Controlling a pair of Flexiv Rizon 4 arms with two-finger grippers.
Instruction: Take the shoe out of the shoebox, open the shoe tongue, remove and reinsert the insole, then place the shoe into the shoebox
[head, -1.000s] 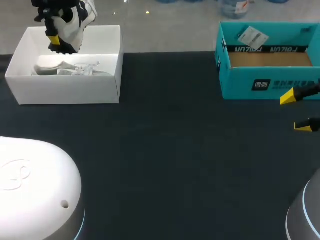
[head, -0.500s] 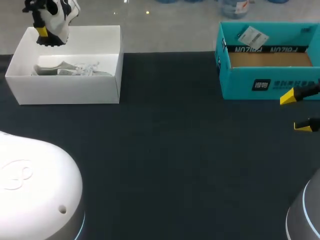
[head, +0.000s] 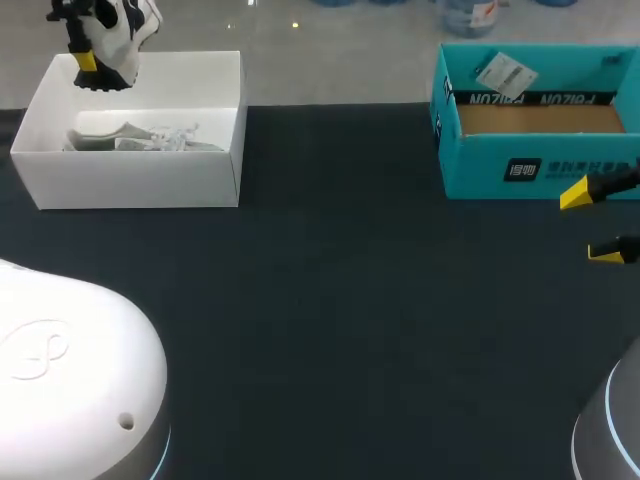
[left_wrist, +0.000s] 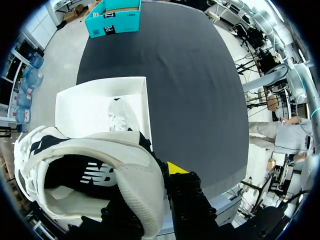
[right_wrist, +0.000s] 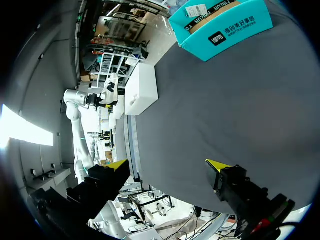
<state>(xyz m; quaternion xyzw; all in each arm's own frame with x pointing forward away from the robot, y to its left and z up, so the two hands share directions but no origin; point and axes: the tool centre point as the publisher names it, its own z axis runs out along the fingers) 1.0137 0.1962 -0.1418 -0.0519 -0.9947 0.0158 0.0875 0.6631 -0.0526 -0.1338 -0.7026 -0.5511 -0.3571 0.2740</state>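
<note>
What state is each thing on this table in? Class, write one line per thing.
shoe: held in the air above the white shoebox's far end.
left tool: shut on the shoe.
white shoebox: open, no lid on it.
second shoe: lying inside the white shoebox.
teal box: open, a tag inside.
right tool: open, empty, near the teal box.

Glossy white arm shells (head: 70, 370), black hands (right_wrist: 167, 165), yellow fingertips (head: 577, 194)

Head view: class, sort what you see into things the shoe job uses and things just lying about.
Job: shoe gripped by the left gripper; white shoebox.
Lying about: second shoe inside the shoebox; teal box with a paper tag; open right gripper, empty.
</note>
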